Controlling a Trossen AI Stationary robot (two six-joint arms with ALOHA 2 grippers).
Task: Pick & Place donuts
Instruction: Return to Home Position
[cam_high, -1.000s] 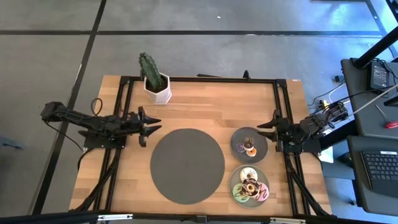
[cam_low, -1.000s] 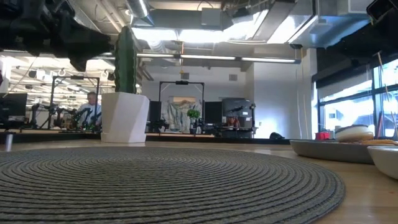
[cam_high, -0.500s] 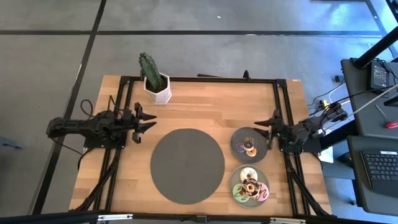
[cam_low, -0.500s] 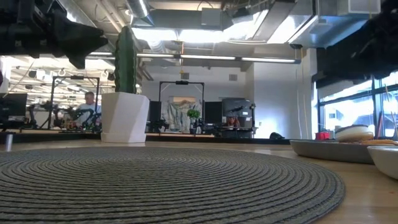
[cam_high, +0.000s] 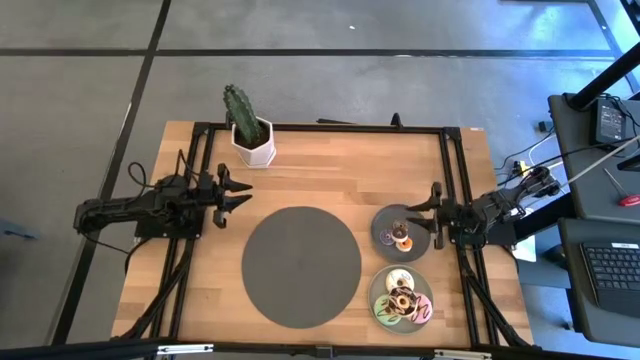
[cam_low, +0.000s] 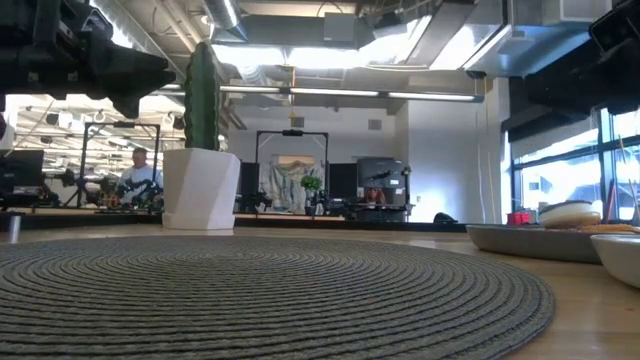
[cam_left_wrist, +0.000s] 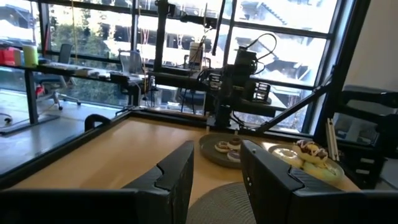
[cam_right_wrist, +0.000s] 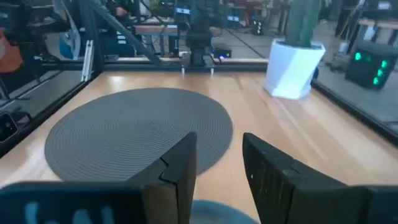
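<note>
As the larger iced toy donuts (cam_high: 401, 300) are heaped on the pale grey round plate (cam_high: 378, 283) and the mini donuts (cam_high: 402, 238) on the darker grey plate (cam_high: 392, 216), placing is judged done. The left gripper (cam_high: 238, 193) and right gripper (cam_high: 424, 210) are held spread and empty, with only homing left.
</note>
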